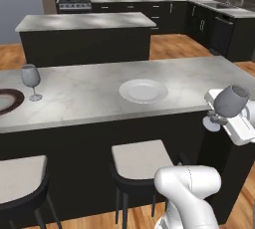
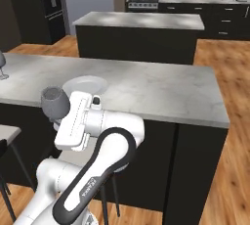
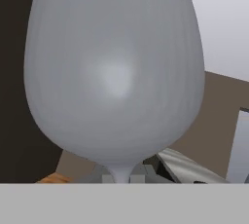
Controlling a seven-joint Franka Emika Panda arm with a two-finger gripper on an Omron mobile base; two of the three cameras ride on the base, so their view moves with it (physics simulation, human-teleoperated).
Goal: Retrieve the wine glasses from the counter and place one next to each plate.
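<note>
My gripper (image 1: 217, 119) is shut on the stem of a grey wine glass (image 1: 231, 101), which tilts in the air just off the front right of the long grey bar top (image 1: 89, 98). In the hand view its bowl (image 3: 114, 67) looms close above the gripper (image 3: 121, 177). The right base view shows this glass (image 2: 54, 102) ahead of the gripper (image 2: 59, 121). A white plate (image 1: 143, 91) (image 2: 84, 84) lies mid bar top, left of the held glass. A second glass (image 1: 31, 79) (image 2: 1, 65) stands upright beside the brown-rimmed plate (image 1: 7, 101). The counter (image 1: 129, 0) runs along the far wall.
Two grey-seated stools (image 1: 142, 158) (image 1: 20, 178) stand under the bar top's front edge. A dark island (image 1: 84, 21) sits beyond the bar top. Wooden floor (image 2: 234, 146) lies open to the right of the bar's end.
</note>
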